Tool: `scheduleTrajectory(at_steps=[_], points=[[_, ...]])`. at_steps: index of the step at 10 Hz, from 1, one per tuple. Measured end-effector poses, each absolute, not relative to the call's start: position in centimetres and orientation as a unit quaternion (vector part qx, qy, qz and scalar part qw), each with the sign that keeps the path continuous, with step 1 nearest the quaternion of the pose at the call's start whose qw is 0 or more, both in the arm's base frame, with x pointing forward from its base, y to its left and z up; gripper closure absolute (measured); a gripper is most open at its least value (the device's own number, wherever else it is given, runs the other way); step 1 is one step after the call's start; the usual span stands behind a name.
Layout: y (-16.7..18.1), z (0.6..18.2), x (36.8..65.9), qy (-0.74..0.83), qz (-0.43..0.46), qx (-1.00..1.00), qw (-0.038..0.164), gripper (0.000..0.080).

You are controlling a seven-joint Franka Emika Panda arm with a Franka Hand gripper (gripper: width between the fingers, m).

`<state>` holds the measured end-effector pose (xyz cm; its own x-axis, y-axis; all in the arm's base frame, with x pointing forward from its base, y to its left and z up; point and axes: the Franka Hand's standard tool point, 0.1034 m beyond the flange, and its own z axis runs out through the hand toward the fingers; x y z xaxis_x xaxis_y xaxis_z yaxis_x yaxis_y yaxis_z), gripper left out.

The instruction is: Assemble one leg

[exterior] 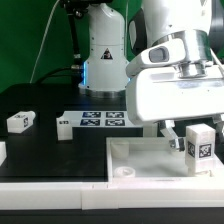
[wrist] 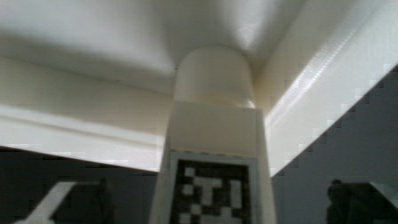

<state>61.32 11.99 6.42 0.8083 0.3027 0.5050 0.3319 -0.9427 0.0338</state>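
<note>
A white leg with a black-and-white tag stands upright at the near right corner of the large white panel. In the wrist view the leg runs up the middle, with its far end at the panel's inner corner. My gripper is right over this leg and straddles it. In the wrist view the gripper is open, with a dark gap between each finger and the leg. A second leg lies on the black table at the exterior view's left.
The marker board lies flat in the middle of the table behind the panel. Another white part shows at the left edge. The arm's white base stands at the back before a green backdrop.
</note>
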Motion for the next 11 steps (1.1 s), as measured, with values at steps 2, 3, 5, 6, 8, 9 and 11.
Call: scheduleTrajectory(at_steps=[2,3,5,6,8,9,11], points=[[12.0,6.4,61.3,-0.167,-0.261,-0.950,0.028,0.0161],[12.0,6.4,61.3,-0.167,-0.261,-0.950,0.028,0.0152],[11.8,7.2,61.4,-0.168,-0.251,-0.953,0.028,0.0151],[11.9,8.0,61.6,-0.170,-0.246,-0.954,0.028,0.0151],[11.9,8.3,61.5,-0.171,-0.235,-0.956,0.028,0.0151],[12.1,8.2,61.3,-0.174,-0.221,-0.959,0.030,0.0151],[11.9,7.5,61.0,-0.175,-0.194,-0.965,0.031,0.0151]])
